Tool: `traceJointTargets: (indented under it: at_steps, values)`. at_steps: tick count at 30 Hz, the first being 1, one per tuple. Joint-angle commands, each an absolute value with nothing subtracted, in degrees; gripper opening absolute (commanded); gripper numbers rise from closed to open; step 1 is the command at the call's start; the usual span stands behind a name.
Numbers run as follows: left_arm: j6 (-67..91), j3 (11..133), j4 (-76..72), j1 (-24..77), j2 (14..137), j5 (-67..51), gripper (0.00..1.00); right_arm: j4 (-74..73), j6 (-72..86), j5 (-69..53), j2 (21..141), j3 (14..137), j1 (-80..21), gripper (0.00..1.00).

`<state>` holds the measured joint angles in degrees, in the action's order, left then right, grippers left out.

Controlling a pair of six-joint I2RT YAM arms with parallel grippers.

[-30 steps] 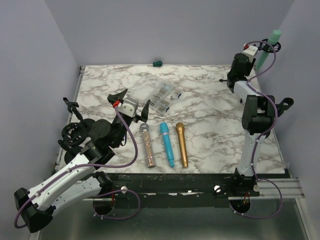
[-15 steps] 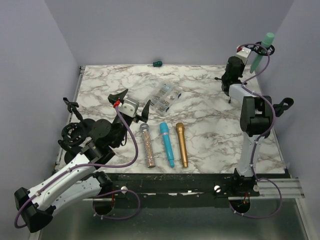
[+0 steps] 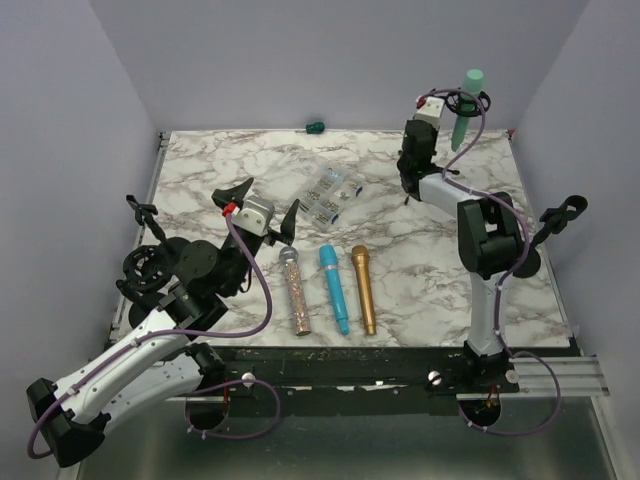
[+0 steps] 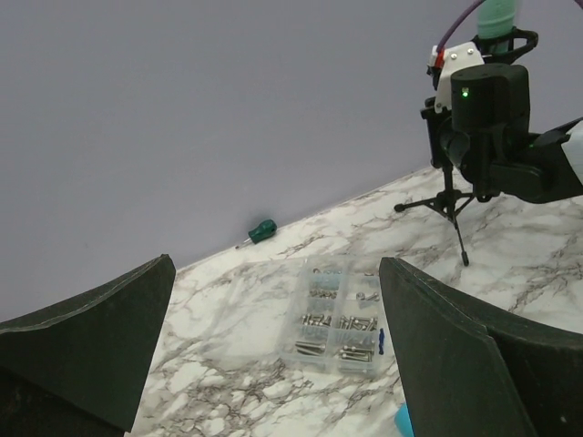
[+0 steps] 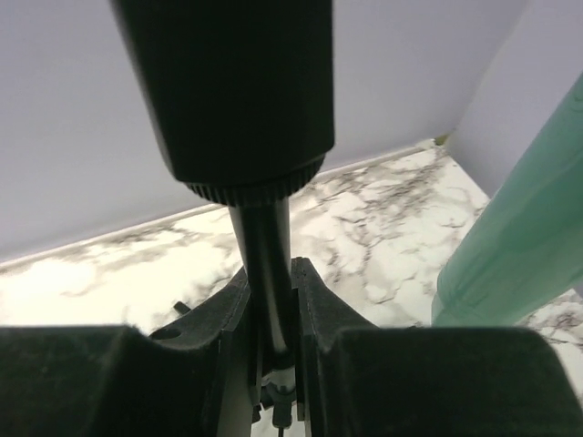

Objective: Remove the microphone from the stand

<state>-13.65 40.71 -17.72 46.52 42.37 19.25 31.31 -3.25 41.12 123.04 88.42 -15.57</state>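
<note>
Mint-green microphone point(image 3: 467, 98) sits nearly upright in the clip ring at the top of the microphone stand point(image 5: 267, 273), above the far edge of the marble desk point(image 3: 420, 260), toward the far right corner. Not yet out of the clip.

Right tool point(image 5: 271, 296): narrow, pinched on the stand's thin stem just under a thick black collar. The microphone body is beside the fingers, apart from them. In the left wrist view the tripod feet look to be at desk level; cannot tell whether they bear on it.

Left tool point(image 3: 262, 207): wide, holding nothing, near the left edge and well apart from the stand.

Also on the desk: glitter microphone point(image 3: 296, 292), blue microphone point(image 3: 335, 290) and gold microphone point(image 3: 363, 290) side by side by the near edge; clear parts box point(image 3: 330, 190) mid-desk; green-handled screwdriver point(image 3: 314, 126) at the far edge.

Step in hand, as judged: move the stand left, toward the middle of the desk, so the microphone can be drawn out. To do it well — hold the stem firm and vertical as the stand moves. Then bring the left tool across above the parts box and close it on the green body above the ring. Pull along the microphone's own axis, not sideways, or the clip may drag this light stand over.
</note>
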Motion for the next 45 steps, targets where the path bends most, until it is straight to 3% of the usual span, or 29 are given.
traceJointTargets:
  at_steps: [1, 23, 32, 39, 45]
  values:
    - [-13.5, 41.3, -18.7, 46.7, 41.4, 18.5, 0.99, 30.0, -4.9, 42.6, 124.6, 89.8, -20.5, 0.23]
    - [-13.8, 41.3, -18.8, 46.6, 40.3, 18.8, 0.98, 23.5, -1.4, 45.2, 118.8, 87.5, -23.4, 0.61]
    - [-13.6, 41.4, -18.7, 46.6, 40.7, 18.5, 0.98, 13.2, 8.6, 40.2, 107.0, 81.4, -23.4, 0.82]
    - [-13.0, 41.5, -18.5, 46.6, 40.8, 18.0, 0.99, 9.9, 9.9, 34.6, 92.4, 78.0, -22.5, 0.86]
    - [-13.0, 41.6, -18.3, 46.6, 40.8, 18.0, 0.99, -1.8, 12.5, 27.2, 94.6, 91.2, -15.1, 0.90]
